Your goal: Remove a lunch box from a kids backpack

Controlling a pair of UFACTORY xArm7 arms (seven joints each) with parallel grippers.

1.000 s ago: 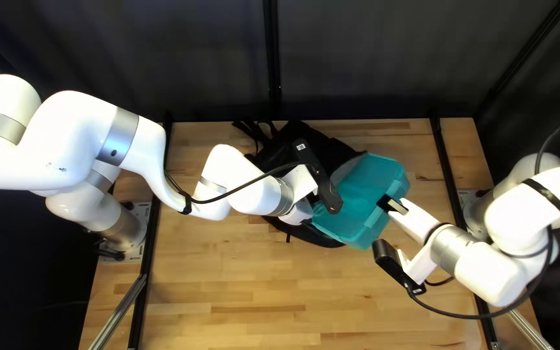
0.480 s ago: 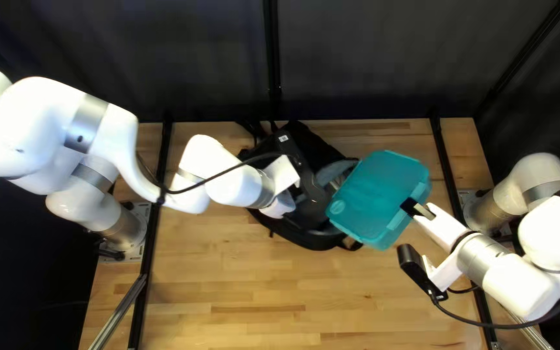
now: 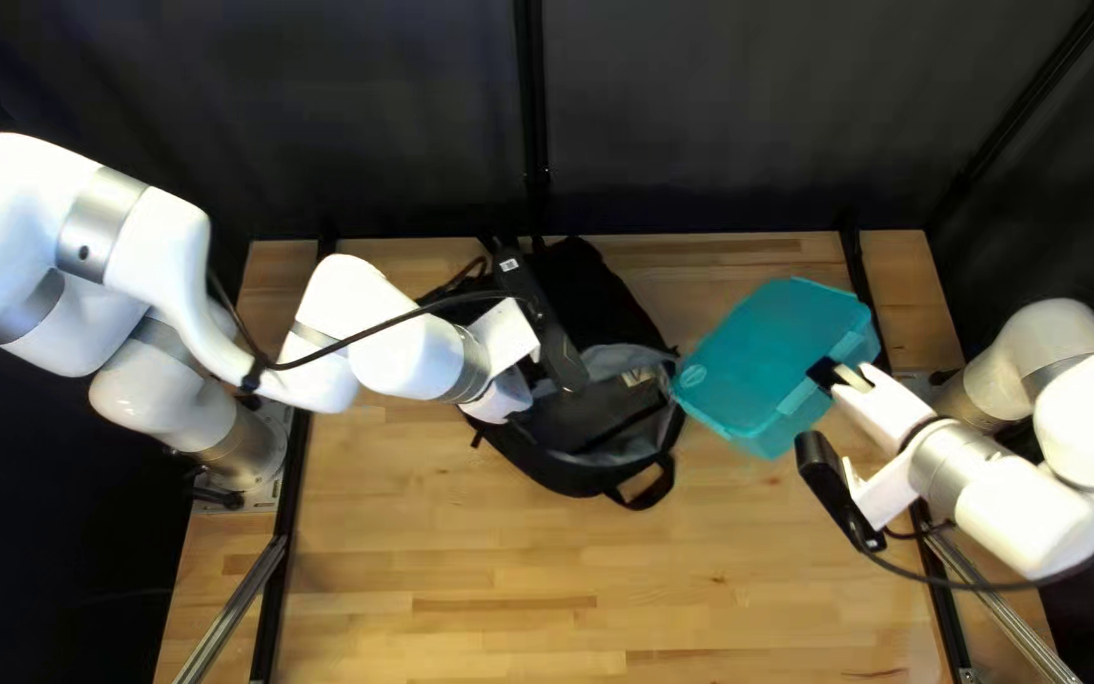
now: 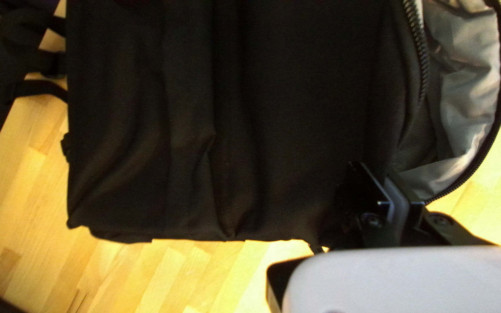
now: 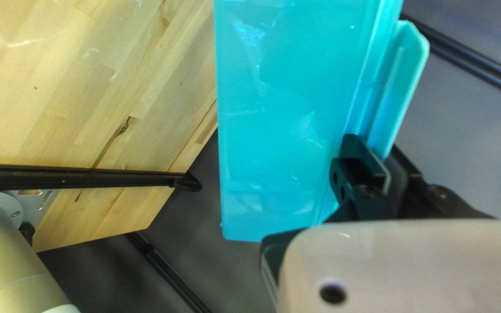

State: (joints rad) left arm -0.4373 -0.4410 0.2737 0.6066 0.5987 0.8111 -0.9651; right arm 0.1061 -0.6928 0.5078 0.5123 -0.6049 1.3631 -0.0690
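Right end effector (image 5: 374, 145): closed on the translucent teal plastic lunch box (image 5: 285, 116), fingers either side of its raised side flap (image 5: 404, 69). The hold is at one margin only, so the box will likely want to pivot or sag; I'd keep the wrist angle steady, pull slowly and avoid jerks. Whether anything is inside the box I cannot tell.

Box position: out of the bag, held up towards the right edge of the wooden tabletop (image 3: 471, 557), its far corner pointing at the tabletop's far right corner. Its left end is just beside the bag's mouth; contact there I cannot tell. Best course, I judge: draw it a little further right to clear the rim, then bring it in over the tabletop, level it, and let go only once its base is supported.

Further across, left of the box: the black fabric backpack (image 3: 585, 291), mouth open, silvery grey lining (image 4: 465, 69) and a dark inner panel (image 3: 591, 412) showing; looped black handle (image 3: 661, 475) towards the near edge. Left end effector (image 4: 372, 171): pinched on its cloth beside the opening. Worth keeping that hold until the box is well apart, then easing off gently so the rim doesn't snag.
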